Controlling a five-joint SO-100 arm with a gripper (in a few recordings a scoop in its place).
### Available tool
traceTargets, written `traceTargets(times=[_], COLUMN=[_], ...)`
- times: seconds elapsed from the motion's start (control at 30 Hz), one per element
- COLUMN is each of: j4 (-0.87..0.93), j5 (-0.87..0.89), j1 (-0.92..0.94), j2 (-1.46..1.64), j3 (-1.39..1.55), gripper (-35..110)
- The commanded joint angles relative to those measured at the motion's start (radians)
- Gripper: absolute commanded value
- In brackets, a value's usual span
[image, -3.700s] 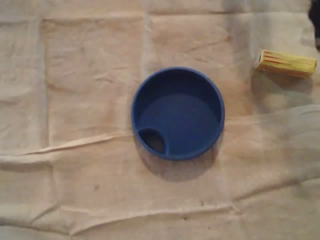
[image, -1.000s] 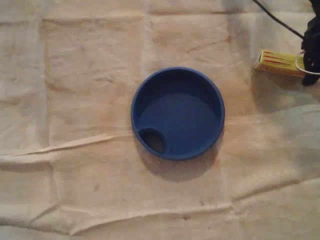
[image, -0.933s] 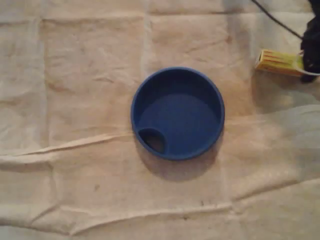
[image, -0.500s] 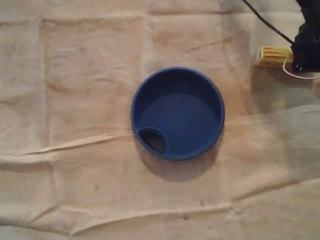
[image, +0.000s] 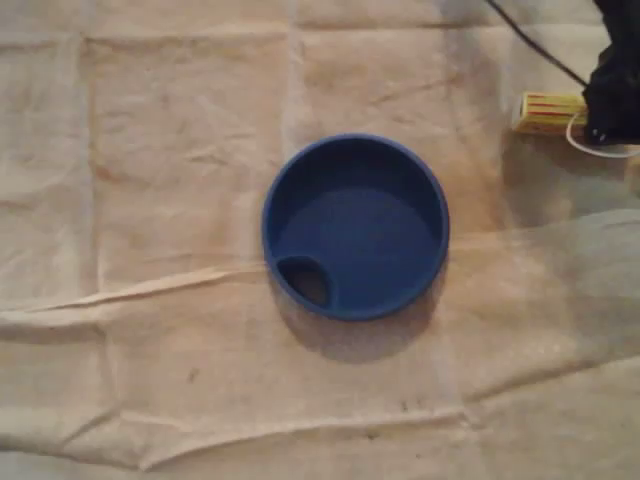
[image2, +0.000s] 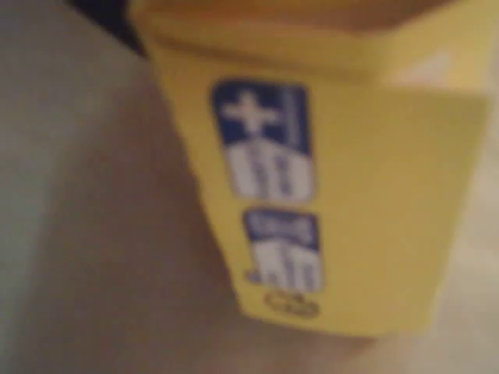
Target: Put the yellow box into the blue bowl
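The yellow box (image: 547, 112) lies on the cloth at the upper right of the overhead view, its striped left end showing. My dark gripper (image: 608, 100) sits over the box's right end and hides that part; its fingers cannot be made out. In the wrist view the yellow box (image2: 343, 195) is very close and blurred, with blue and white printed labels facing the camera. The blue bowl (image: 300, 170) stands in the middle of the cloth, well left of the box. It holds nothing and has a small round pocket (image: 308, 282) at its lower left.
A creased beige cloth (image: 150, 200) covers the whole table, with raised folds running across the lower half. A black cable (image: 535, 45) and a white wire loop (image: 590, 150) trail from the arm near the box.
My gripper came in from the right edge and moved left over the box's right end. The box has turned slightly, from tilted to more level. In the last half second almost nothing moved.
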Motion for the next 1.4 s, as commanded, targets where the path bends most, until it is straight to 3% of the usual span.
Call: traceTargets(times=[0.0,0.73,1.37], j4=[0.003,-0.012,-0.117], j5=[-0.003,-0.005,-0.009], j1=[-0.005,0.023,0.341], j2=[0.189,0.420,0.417], j3=[-0.032,-0.031,-0.077], gripper=[0,0,0])
